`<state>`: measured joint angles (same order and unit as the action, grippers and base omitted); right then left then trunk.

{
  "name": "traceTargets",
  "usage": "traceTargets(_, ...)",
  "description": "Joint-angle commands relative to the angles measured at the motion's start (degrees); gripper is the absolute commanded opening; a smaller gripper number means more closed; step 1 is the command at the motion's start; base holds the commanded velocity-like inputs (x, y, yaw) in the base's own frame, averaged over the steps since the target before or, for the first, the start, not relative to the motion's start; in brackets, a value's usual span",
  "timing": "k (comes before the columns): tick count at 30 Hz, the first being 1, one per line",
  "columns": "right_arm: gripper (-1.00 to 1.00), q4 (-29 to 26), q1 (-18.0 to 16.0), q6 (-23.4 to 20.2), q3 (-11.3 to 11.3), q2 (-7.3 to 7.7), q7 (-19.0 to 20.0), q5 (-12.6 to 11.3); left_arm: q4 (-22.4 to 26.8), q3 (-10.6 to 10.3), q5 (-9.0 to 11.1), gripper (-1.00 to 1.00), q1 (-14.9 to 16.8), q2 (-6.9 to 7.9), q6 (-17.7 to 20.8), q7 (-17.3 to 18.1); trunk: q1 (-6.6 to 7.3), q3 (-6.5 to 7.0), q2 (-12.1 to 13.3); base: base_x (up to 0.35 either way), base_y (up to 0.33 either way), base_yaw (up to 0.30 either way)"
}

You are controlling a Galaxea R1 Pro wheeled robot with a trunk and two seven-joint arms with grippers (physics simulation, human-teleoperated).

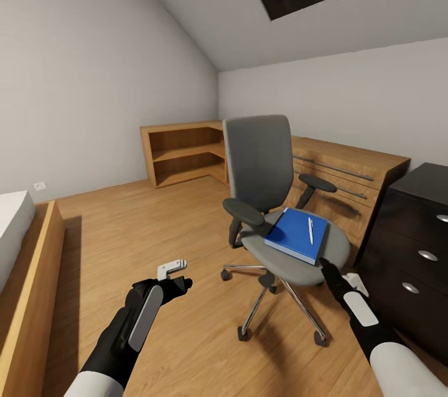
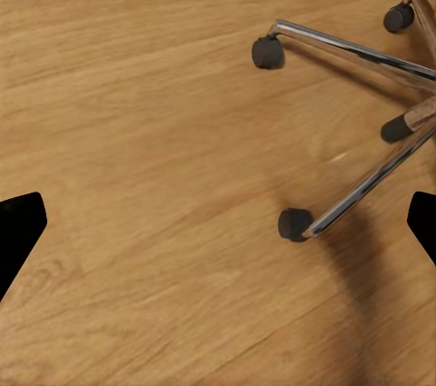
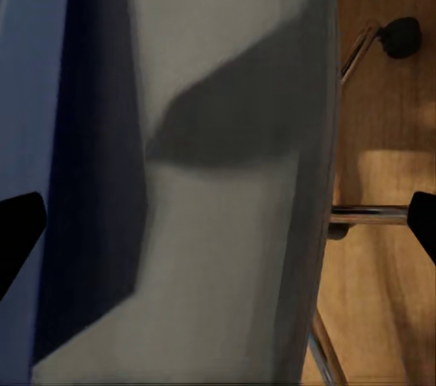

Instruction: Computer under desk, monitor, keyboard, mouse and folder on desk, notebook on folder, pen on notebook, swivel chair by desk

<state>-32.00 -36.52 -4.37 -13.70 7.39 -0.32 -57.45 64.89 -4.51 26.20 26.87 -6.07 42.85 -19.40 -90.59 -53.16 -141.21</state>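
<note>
Arms reach forward and down. Right gripper (image 1: 326, 264) sits at the front edge of the swivel chair (image 1: 261, 167) seat, just short of the folder (image 1: 297, 234) with the pen (image 1: 310, 230) on top; its fingertips, spread wide, grip nothing. Left gripper (image 1: 176, 275) hovers over bare floor (image 2: 136, 132) beside the chair's castors, also wide and empty. Desk (image 1: 414, 241) is cut off at the frame edge.

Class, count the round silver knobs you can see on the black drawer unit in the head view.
3 on the drawer unit: top knob at the picture's edge, middle knob, lowest knob. More may lie beyond the frame.
</note>
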Motion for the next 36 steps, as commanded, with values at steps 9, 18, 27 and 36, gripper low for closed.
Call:
traceTargets(9,1.0,-0.08,0.04,-1.06,-0.1,-0.44,-0.03,-0.38,0.06,-0.06,0.6,1.0,0.03,0.01,0.13,-0.55,0.01,-0.06,-0.03,0.0,0.0,0.0)
traceTargets(18,1.0,-0.09,0.04,-1.08,-0.09,-0.74,-0.03,-0.38,0.07,-0.06,0.57,1.0,0.05,-0.03,0.04,-0.46,0.01,-0.06,-0.03,0.226,0.0,0.0)
traceTargets(27,1.0,-0.11,0.04,-1.08,-0.06,-0.88,-0.03,-0.38,0.08,-0.58,0.52,1.0,0.03,-0.06,0.04,-0.48,0.01,-0.06,-0.03,0.263,0.0,0.0)
traceTargets(36,1.0,-0.15,0.04,-1.08,-0.03,-0.88,-0.03,-0.29,0.06,-3.54,0.6,1.0,0.03,0.01,0.04,-0.64,0.01,-0.06,-0.03,0.319,0.0,0.0)
